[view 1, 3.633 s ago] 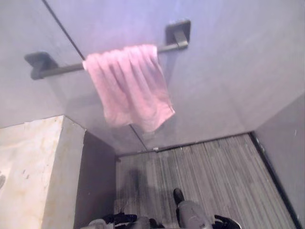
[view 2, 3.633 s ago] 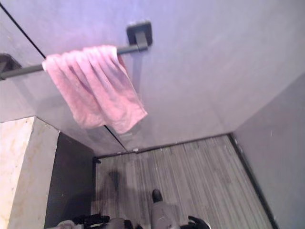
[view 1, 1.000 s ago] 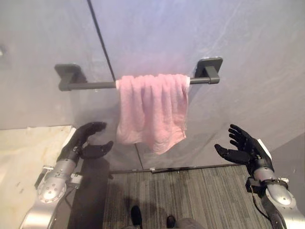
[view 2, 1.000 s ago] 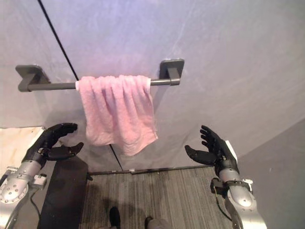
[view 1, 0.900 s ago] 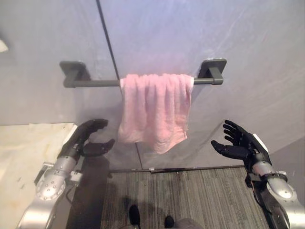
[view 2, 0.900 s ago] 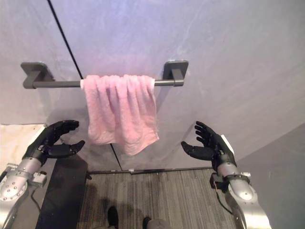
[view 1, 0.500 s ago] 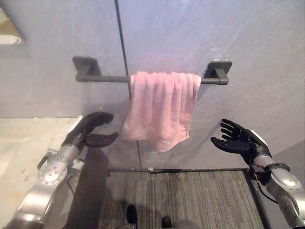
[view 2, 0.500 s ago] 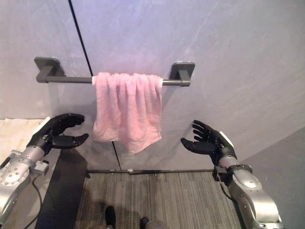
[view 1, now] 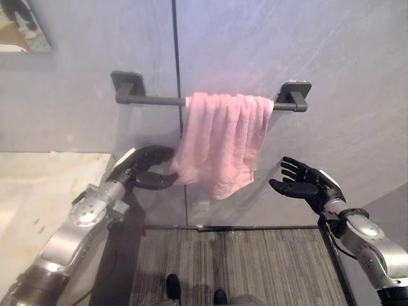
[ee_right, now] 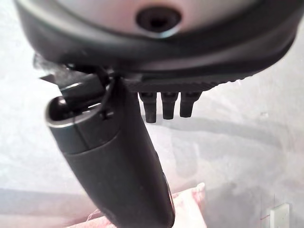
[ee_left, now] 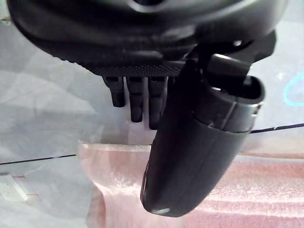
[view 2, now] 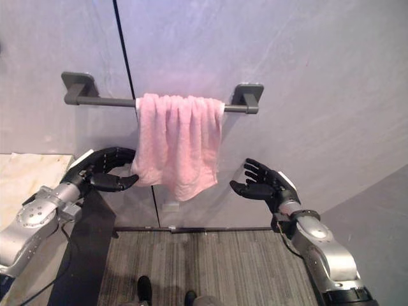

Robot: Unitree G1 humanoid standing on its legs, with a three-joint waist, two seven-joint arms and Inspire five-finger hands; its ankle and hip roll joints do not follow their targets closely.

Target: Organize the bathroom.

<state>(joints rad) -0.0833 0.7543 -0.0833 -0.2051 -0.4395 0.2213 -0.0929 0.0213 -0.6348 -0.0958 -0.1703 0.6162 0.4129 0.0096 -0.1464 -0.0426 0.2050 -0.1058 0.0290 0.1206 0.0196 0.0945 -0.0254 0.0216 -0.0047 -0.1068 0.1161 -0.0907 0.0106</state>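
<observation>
Your pink towel (view 1: 224,141) hangs bunched over the dark wall bar (view 1: 153,100), toward the bar's right bracket, its lower edge drooping to a point between your two robot hands. Your left robot hand (view 1: 145,167) sits just beside the towel's lower left edge, fingers curved and thumb set apart from them, with nothing pinched; from the head views you cannot tell whether the fingertips touch the cloth. In the left wrist view, the towel's edge lies just past the thumb (ee_left: 190,156). Your right robot hand (view 1: 305,187) is held palm inward to the right of the towel, fingers spread and relaxed, apart from the cloth. The pale stone surface (view 1: 32,197) lies on the outer side of your left robot hand, lower down.
</observation>
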